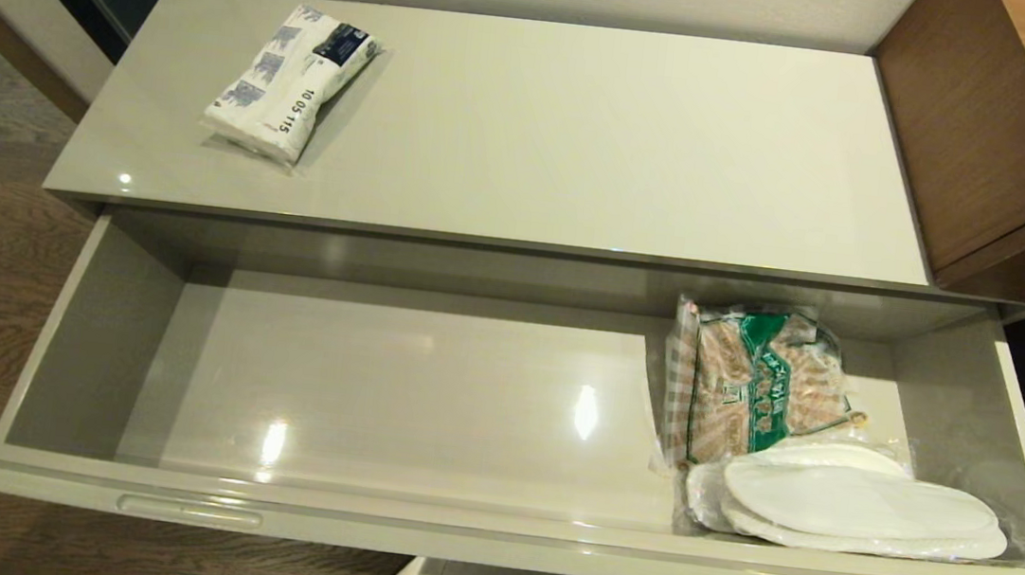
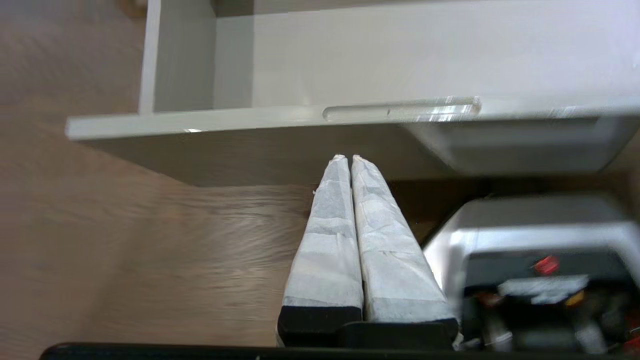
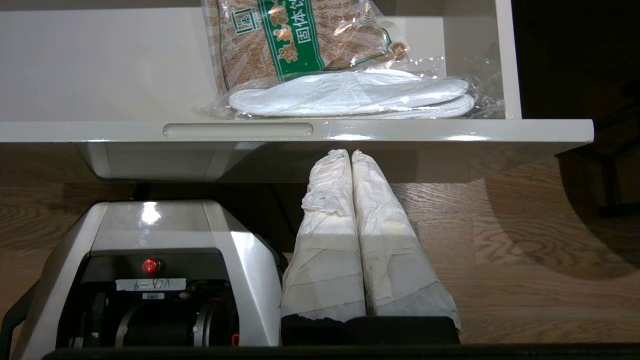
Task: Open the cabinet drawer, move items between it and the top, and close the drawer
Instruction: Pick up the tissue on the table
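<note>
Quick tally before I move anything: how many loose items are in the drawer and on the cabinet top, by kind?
Wrapped white slippers, in the cabinet drawer: 1 pack
Checked snack bag, in the drawer: 1
Tissue pack, on the top: 1
Total: 3 items, 2 in the drawer and 1 on top.

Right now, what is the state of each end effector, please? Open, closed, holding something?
Left end effector: closed, holding nothing, below the drawer front rim.
Right end effector: closed, holding nothing, below the same rim.
</note>
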Robot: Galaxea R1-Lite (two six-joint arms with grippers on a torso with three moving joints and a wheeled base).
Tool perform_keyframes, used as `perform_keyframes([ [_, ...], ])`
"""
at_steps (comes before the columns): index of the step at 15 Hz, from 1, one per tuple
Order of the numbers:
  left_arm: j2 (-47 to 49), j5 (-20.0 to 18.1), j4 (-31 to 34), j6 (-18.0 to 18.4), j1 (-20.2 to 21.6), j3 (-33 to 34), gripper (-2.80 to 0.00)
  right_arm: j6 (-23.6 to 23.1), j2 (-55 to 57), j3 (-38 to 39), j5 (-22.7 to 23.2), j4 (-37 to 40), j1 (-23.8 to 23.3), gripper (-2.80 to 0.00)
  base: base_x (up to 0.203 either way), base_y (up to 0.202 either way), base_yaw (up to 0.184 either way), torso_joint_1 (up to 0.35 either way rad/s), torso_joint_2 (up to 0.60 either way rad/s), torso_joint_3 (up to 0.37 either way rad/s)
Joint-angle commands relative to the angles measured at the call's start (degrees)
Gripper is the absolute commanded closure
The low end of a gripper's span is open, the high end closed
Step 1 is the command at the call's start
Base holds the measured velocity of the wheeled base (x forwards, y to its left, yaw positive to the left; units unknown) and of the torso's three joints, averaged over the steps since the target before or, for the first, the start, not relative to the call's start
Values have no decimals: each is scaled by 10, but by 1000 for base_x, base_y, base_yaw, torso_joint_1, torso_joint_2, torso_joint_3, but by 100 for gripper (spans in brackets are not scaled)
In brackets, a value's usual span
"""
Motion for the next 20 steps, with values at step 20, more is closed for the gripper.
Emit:
perform_keyframes([
  [20, 730, -3, 222, -107, -24, -631, 0, 0, -13, 0, 0, 0, 0, 0, 0, 0, 0, 0, 0, 0],
])
